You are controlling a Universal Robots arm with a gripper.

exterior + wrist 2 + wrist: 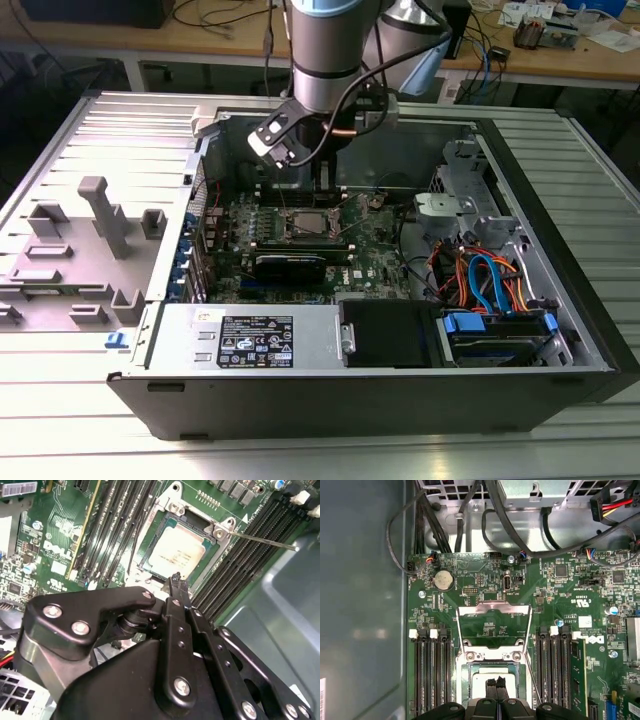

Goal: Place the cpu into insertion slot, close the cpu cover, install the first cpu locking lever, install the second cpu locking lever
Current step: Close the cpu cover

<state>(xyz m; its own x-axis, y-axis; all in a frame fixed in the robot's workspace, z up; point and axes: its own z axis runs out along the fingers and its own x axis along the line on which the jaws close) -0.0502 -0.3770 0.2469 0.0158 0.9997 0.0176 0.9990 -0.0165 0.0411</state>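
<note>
The cpu (177,555) lies seated in the insertion slot (150,540), silver top up. The cpu cover (493,611) is swung open beyond the socket, and a thin locking lever (260,540) juts out to one side. The gripper (496,684) hangs over the chip's edge with its fingers pressed together and nothing between them. All of this sits on the green motherboard (560,590) inside the open computer case (350,410).

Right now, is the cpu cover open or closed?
Open: the cpu cover is swung back, the green board visible through its cut-out, and the cpu lies uncovered.
</note>
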